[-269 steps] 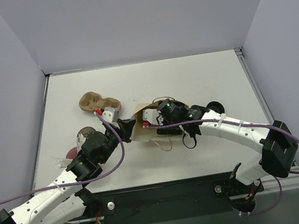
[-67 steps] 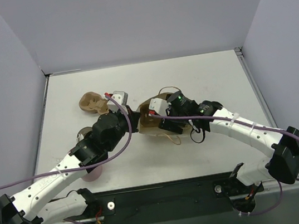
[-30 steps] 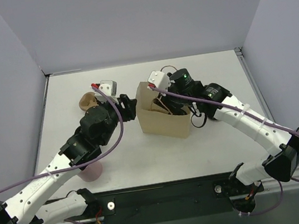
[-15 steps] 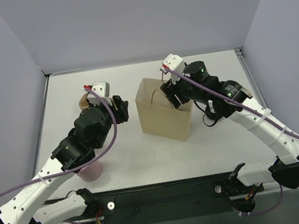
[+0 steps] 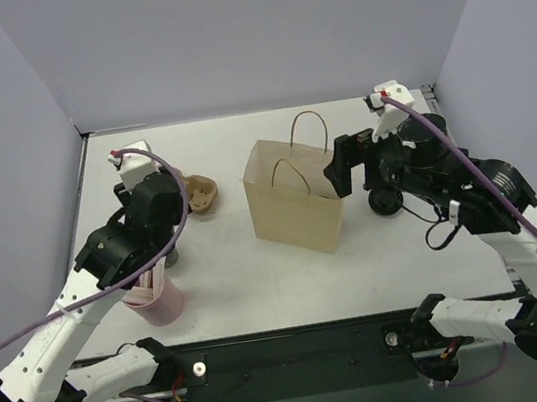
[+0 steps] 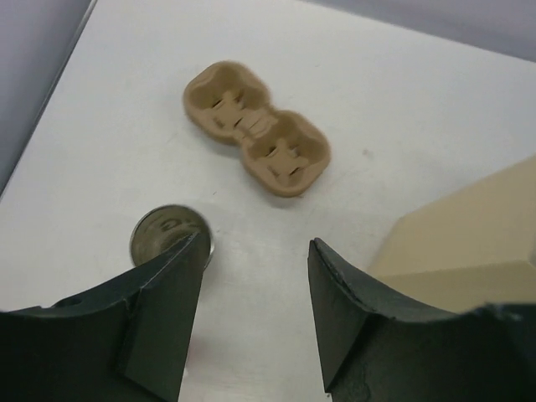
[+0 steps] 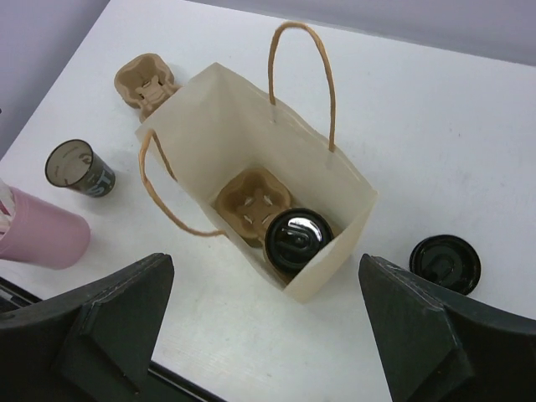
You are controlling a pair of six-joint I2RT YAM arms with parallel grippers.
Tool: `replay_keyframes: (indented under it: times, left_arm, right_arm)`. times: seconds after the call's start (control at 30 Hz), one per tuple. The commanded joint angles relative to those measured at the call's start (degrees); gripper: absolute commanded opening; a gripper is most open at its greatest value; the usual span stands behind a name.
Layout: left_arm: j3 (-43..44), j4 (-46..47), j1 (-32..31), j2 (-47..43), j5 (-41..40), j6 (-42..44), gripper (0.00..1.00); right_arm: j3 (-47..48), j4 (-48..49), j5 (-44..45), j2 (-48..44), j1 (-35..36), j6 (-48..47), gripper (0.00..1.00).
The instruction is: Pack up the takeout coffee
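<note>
Down inside the tan paper bag (image 7: 239, 126), which stood upright with its thin loop handles raised, the takeout coffee (image 7: 297, 239) sat in one well of a moulded-pulp tray (image 7: 247, 201), its round lid dark and glossy. The right gripper (image 7: 264, 261) hung above the bag's mouth, spread wide and empty. The left gripper (image 6: 255, 243), parted on nothing, hovered over a second two-well pulp tray (image 6: 255, 138) and a small dark cup (image 6: 167, 239). A loose black lid (image 7: 445, 264) lay near the bag.
</note>
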Motion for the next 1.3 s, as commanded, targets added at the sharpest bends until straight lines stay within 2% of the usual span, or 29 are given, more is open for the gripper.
replay_keyframes:
  times: [0.0, 0.03, 0.13, 0.27, 0.37, 0.5, 0.7, 1.0, 1.27]
  left_arm:
    - [2.63, -22.07, 7.31, 1.71, -3.54, -17.71, 0.59]
    - [2.89, -26.62, 8.38, 2.24, -2.49, -19.85, 0.58]
    - [2.37, -30.35, 10.76, 2.33, -2.12, -23.82, 0.57]
    - [0.26, -28.87, 11.99, 1.63, -3.36, -23.39, 0.56]
    - [-0.97, -25.53, 14.45, 1.71, -0.73, -21.28, 0.54]
    - [-1.50, -24.99, 16.48, 2.59, 2.17, -22.68, 0.51]
    - [-2.12, -28.16, 17.36, 2.07, 3.15, -26.20, 0.45]
    - [-6.33, -26.49, 18.15, -1.89, 5.08, -24.53, 0.44]
    - [-7.66, -23.50, 19.47, -1.71, 6.31, -22.42, 0.42]
  right_arm:
    - [-4.43, -3.36, 0.71, -5.71, -0.28, 5.50, 1.00]
    - [-6.09, -3.37, 0.45, -7.20, -0.28, 6.12, 1.00]
    - [-8.82, -3.28, -2.44, -9.23, -0.28, 7.35, 1.00]
    - [-11.29, -3.54, -5.35, -10.55, -0.19, 6.74, 0.98]
    - [-11.12, -3.80, -5.54, -11.25, -0.28, 5.77, 0.98]
    - [-11.12, -3.81, -4.65, -11.43, -0.28, 3.93, 0.98]
    - [-11.38, -3.98, -4.83, -10.38, -0.28, 3.84, 0.98]
    - [-11.12, -4.07, -5.88, -8.36, -0.19, 5.77, 0.98]
    - [-9.80, -4.07, -6.50, -7.48, -0.28, 6.74, 0.98]
